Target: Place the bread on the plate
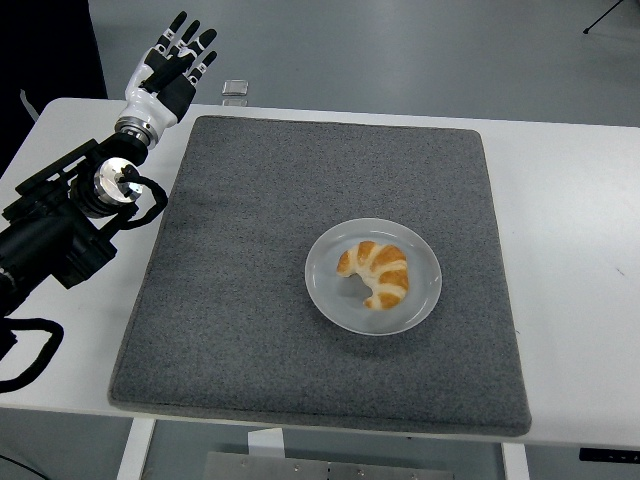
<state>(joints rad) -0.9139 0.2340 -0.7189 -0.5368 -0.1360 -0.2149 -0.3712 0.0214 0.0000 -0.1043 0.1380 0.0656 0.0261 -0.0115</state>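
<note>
The bread [375, 273], a croissant, lies on the plate [425, 300], roughly at its middle and wholly inside the rim. The plate sits on the grey mat [250, 250], right of the mat's centre, and the mat covers most of the white table [570, 200].

All of this is well apart from the left hand [165, 70], down and to the right of its fingers [180, 35]. That hand is raised over the table's far left corner, beyond the mat's edge, palm showing, fingers spread and straight, holding nothing. Just to the right of the fingers, at the table's far edge, lies a small clear object [235, 90] too small to identify. The right hand is out of view.

Judging from how things lie, the placing itself looks done: the bread is settled and nothing touches it. The step in hand seems to be the retreat of the empty arm. The next move probably calls for little more than bringing the arm to rest at its side without sweeping across the mat or nudging the plate.
</note>
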